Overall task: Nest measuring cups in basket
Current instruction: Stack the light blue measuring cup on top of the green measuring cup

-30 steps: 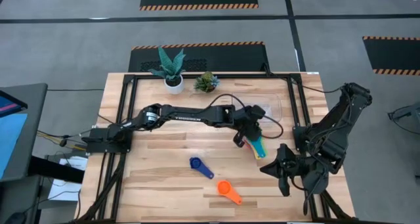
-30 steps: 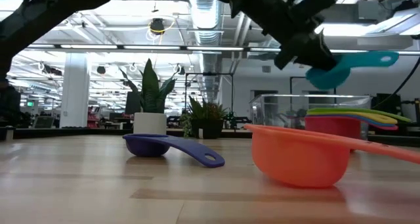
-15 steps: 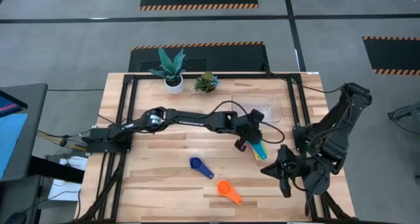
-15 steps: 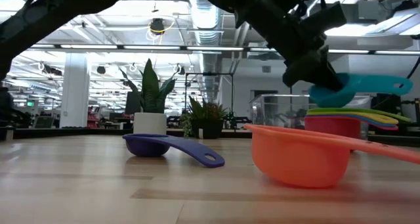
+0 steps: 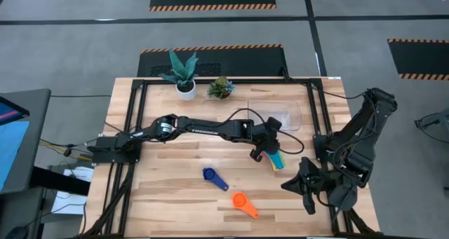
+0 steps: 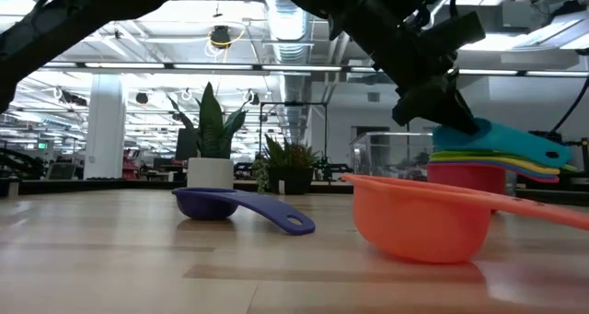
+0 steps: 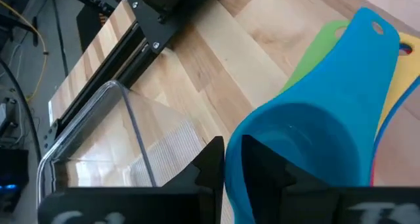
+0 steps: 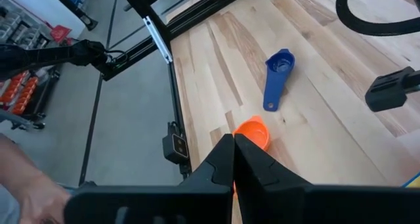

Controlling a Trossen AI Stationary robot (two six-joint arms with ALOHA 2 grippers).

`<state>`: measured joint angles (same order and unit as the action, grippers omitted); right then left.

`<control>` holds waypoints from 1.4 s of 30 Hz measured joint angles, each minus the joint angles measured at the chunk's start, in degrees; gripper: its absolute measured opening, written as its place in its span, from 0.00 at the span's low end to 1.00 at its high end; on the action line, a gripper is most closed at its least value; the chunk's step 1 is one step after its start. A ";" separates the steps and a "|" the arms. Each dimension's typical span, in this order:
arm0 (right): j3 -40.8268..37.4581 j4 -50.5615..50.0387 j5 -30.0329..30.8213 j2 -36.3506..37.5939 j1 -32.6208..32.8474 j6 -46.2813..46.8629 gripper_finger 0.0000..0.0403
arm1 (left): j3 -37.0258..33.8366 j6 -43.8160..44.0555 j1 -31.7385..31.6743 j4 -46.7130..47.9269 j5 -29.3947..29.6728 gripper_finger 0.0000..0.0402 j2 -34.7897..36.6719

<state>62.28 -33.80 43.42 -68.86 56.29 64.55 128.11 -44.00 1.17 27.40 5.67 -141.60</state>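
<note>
A: Step in hand, by the look of it: setting the light blue cup (image 6: 502, 139) onto the stack (image 6: 469, 171). Tips?

B: Check the seat before letting go. Fingers of the left gripper (image 5: 263, 152) starting to open around the cup's rim, one inside the bowl, one outside. Open just enough, then lift straight up so nothing drags the pile.

A: And the right gripper (image 8: 233, 145)?

B: Parked at lower right of the high view, fingers shut, empty. Leave alone.

A: The cups, front to back?

B: Orange cup (image 6: 414, 217) nearest in the low view, large and bowl-up. Behind, at centre left, the dark blue cup (image 6: 216, 203), handle pointing right. Farther, at right, the stack: red bowl at the base, yellow and green handles fanned, light blue on top, slightly tilted.

A: In the basket (image 5: 295, 107)?

B: No. Clear, low-walled, empty as far as visible, just above the stack in the high view. Stack on bare wood beside it.
</note>
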 joint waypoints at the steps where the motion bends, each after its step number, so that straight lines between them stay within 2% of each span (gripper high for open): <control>1: 0.00 0.00 0.00 0.00 0.00 -0.01 0.06 | 0.00 0.57 -0.02 -0.37 0.00 0.11 0.00; 15: 0.00 -0.04 -0.02 0.00 0.00 -0.07 0.06 | 0.04 2.68 1.11 0.66 2.13 0.20 0.00; 19: 0.00 -0.07 -0.05 0.00 0.00 -0.04 0.06 | 0.04 2.72 2.25 4.03 1.87 0.15 0.00; 25: 0.00 -0.11 -0.07 0.00 0.01 -0.06 0.06 | 0.04 2.65 2.84 2.54 3.83 0.01 -0.02; 32: 0.00 -0.06 -0.07 0.00 0.00 -0.07 0.06 | 0.04 3.18 2.30 6.28 2.66 0.00 -0.05; 38: 0.00 -0.04 -0.07 0.00 0.00 -0.09 0.06 | 0.04 4.18 2.32 5.38 2.58 0.00 -0.07; 42: 0.00 -0.06 -0.05 0.00 0.00 -0.11 0.06 | 0.04 9.79 1.98 4.21 2.51 0.00 -0.07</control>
<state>62.28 -33.87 43.37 -68.86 56.29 64.44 128.16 -34.20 3.15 31.60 8.18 -141.67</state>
